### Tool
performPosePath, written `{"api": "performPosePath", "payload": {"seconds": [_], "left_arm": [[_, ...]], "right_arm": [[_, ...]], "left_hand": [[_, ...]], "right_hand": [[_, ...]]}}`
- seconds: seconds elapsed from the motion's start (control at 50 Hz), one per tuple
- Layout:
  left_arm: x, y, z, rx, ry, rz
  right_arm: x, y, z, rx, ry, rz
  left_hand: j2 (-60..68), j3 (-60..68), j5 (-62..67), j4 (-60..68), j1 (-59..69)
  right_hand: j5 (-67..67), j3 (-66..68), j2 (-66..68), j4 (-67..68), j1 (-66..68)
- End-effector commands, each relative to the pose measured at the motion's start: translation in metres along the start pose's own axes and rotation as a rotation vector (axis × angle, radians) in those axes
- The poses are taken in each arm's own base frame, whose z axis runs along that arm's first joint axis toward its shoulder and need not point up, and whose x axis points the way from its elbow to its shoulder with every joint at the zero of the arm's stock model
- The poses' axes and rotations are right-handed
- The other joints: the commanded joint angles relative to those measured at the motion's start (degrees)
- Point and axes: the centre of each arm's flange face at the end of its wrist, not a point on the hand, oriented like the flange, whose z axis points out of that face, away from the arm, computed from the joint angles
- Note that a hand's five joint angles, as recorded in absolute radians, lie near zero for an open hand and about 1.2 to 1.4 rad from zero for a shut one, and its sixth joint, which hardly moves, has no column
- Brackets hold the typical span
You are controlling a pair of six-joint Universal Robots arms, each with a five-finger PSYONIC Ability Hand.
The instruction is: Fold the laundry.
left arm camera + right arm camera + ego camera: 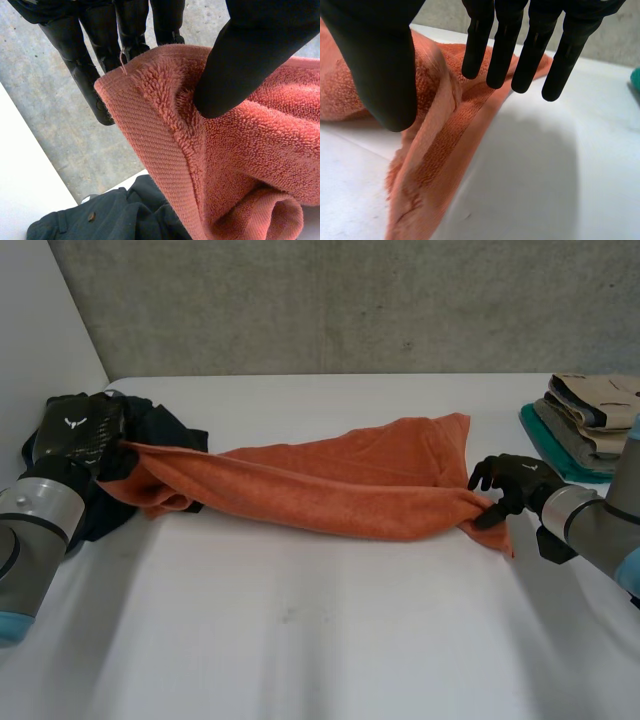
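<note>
Ok so, left hand (250, 60) first: its thumb is pressing onto the hemmed corner of the orange towel (240, 165) while its fingers (85, 75) are backing that corner from the other side, so it's properly pinching the cloth. Just beside the towel's rolled edge a dark garment (110, 215) is lying crumpled.

On the right hand (385, 65), the fingers (505, 50) are sticking out straight and spread away from the thumb, not curling round anything. A ridge of towel is running up through the gap between thumb and fingers, so that hand isn't gripping as far as I can see.

Looking at the whole scene from the head view, the towel is lying across the middle of the frame, bunched into a long band. Its left end is being held up at the left hand in the upper left, over the dark pile. Its right end is gathering at the right hand near the right edge, with one corner trailing down onto the white table (300, 640). A folded stack (585, 415) of beige and teal pieces is sitting at the far right edge, apart from the towel.
</note>
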Motion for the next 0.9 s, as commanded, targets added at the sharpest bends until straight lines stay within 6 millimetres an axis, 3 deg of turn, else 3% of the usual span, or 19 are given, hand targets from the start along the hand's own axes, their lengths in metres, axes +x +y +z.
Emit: {"api": "performPosePath", "payload": {"seconds": [0.02,0.14,0.16,0.22,0.3,0.36,0.38,0.44,0.46,0.48,0.54,0.62,0.68,0.74,0.9], "left_arm": [[-0.001,0.000,0.000,-0.003,-0.001,-0.002],[-0.003,0.000,0.000,-0.007,-0.007,-0.003],[-0.004,-0.001,0.000,-0.004,-0.009,-0.002],[-0.004,-0.002,-0.001,-0.006,-0.008,-0.004],[-0.003,-0.009,-0.012,-0.035,-0.006,-0.003],[-0.003,-0.018,-0.026,-0.069,0.000,-0.002],[-0.003,-0.025,-0.037,-0.106,0.012,0.007],[-0.002,-0.037,-0.056,-0.171,0.040,0.032],[-0.002,-0.048,-0.069,-0.206,0.062,0.051],[-0.003,-0.054,-0.075,-0.217,0.071,0.063],[-0.003,-0.076,-0.095,-0.239,0.105,0.092],[-0.005,-0.104,-0.108,-0.196,0.099,0.129],[-0.009,-0.109,-0.108,-0.189,0.079,0.140],[-0.010,-0.103,-0.096,-0.224,0.082,0.139],[0.005,-0.056,-0.046,-0.407,0.134,0.226]], "right_arm": [[0.004,0.006,0.003,-0.059,-0.014,0.102],[0.004,0.013,0.008,-0.077,-0.018,0.081],[0.004,0.015,0.009,-0.084,-0.018,0.073],[0.005,0.014,0.009,-0.084,-0.010,0.067],[0.007,0.000,-0.002,-0.055,0.008,0.027],[0.010,-0.034,-0.031,0.008,0.026,-0.138],[0.010,-0.047,-0.052,0.002,0.036,-0.254],[0.005,-0.063,-0.087,-0.027,0.039,-0.459],[0.004,-0.074,-0.112,-0.049,0.051,-0.582],[0.005,-0.080,-0.123,-0.060,0.062,-0.652],[0.007,-0.104,-0.161,-0.056,0.123,-0.783],[0.009,-0.125,-0.176,-0.007,0.172,-0.821],[0.011,-0.127,-0.175,-0.012,0.174,-0.821],[0.017,-0.120,-0.162,-0.059,0.152,-0.818],[0.020,-0.082,-0.108,-0.258,0.074,-0.843]], "left_hand": [[11.3,11.6,14.6,11.2,14.6],[11.3,11.6,14.6,11.2,14.6],[11.3,11.6,14.6,11.2,14.6],[11.3,11.6,14.6,11.2,14.6],[11.3,11.6,14.6,11.2,14.6],[11.3,11.6,14.6,11.2,14.6],[11.3,11.6,14.6,11.2,14.6],[11.3,11.6,14.6,11.2,14.6],[11.3,11.6,14.6,11.2,14.6],[11.3,11.6,14.6,11.2,14.6],[11.3,11.6,14.6,11.2,14.6],[11.3,11.6,14.6,11.2,14.6],[11.3,11.6,14.6,11.2,14.6],[11.3,11.6,14.6,11.2,14.6],[11.3,11.6,14.6,11.2,14.6]], "right_hand": [[4.5,2.8,1.5,2.8,1.8],[5.4,3.7,2.4,3.7,2.6],[10.5,8.8,7.6,8.8,7.8],[45.5,43.8,42.5,43.8,42.8],[45.6,43.9,42.6,43.9,42.8],[45.6,43.9,42.6,43.9,42.8],[45.6,43.9,42.6,43.9,42.8],[45.6,43.9,42.6,43.9,42.8],[45.6,43.9,42.6,43.9,42.8],[45.6,43.9,42.6,43.9,42.8],[45.6,43.9,42.6,43.9,42.8],[45.6,43.9,42.6,43.9,42.8],[45.6,43.9,42.6,43.9,42.8],[45.6,43.9,42.6,43.9,42.8],[45.6,43.9,42.6,43.9,42.8]]}}
